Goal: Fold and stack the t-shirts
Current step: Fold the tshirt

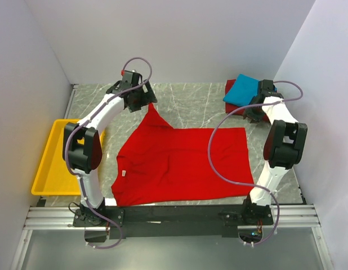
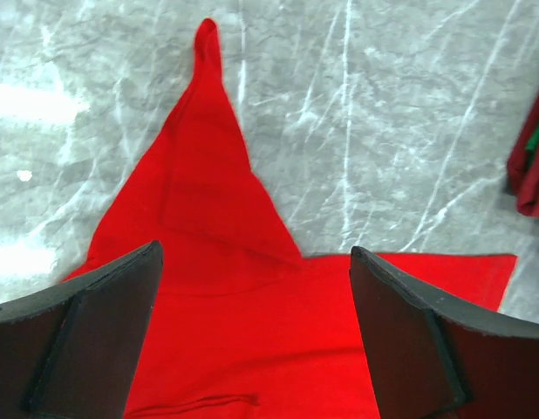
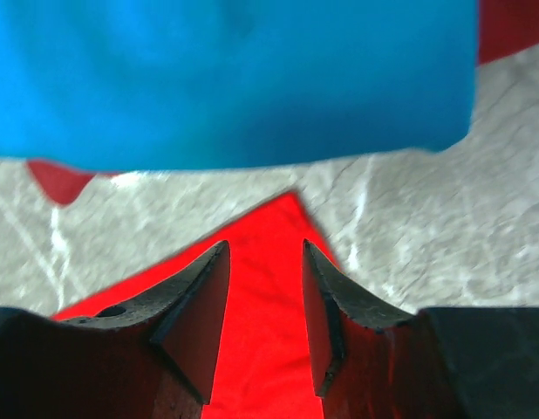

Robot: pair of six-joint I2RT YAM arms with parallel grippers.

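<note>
The bright red t-shirt [image 1: 179, 163] lies spread flat mid-table, one sleeve [image 1: 154, 115] drawn to a point toward the far left. My left gripper [image 1: 141, 100] hovers over that sleeve [image 2: 204, 140]; it [image 2: 255, 253] is wide open and empty. The turquoise-blue t-shirt [image 1: 242, 90] lies folded on the darker red t-shirt [image 1: 230, 94] at the far right. My right gripper [image 1: 254, 111] is open [image 3: 265, 246] just above the bright red shirt's far right corner [image 3: 283, 231], near the turquoise shirt [image 3: 235, 78]. The darker red shirt [image 3: 60, 179] peeks out beneath.
A yellow plastic tray [image 1: 43, 169] sits at the table's left edge. White walls close in the back and both sides. The darker red shirt's edge shows at the right of the left wrist view [image 2: 531, 166]. Grey marble table [image 1: 196, 104] shows beyond the shirt.
</note>
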